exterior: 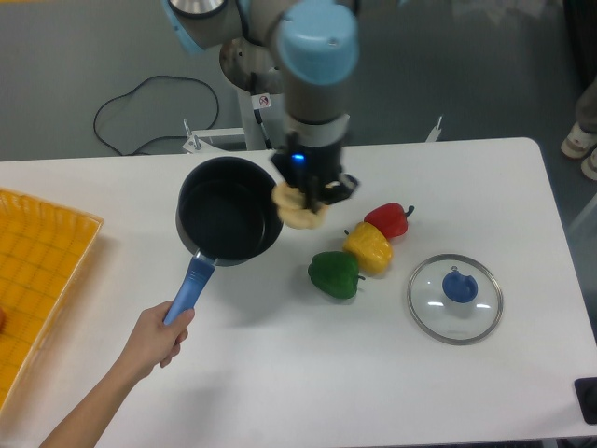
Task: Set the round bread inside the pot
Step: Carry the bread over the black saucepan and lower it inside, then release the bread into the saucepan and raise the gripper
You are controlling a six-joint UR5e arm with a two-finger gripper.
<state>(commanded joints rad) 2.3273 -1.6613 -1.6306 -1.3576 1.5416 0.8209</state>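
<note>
The round bread (297, 207), a pale tan lumpy bun, hangs in the air just off the pot's right rim, and my gripper (304, 198) is shut on it from above. The pot (228, 221) is a black saucepan with a dark interior, left of the bread. Its long blue handle (192, 285) points toward the lower left, where a person's hand (157, 341) grips it. My fingertips are mostly hidden behind the wrist and the bread.
A red pepper (387, 220), a yellow pepper (368, 248) and a green pepper (334, 274) lie grouped right of the pot. A glass lid with a blue knob (454, 297) rests at the right. A yellow tray (37, 271) sits at the left table edge.
</note>
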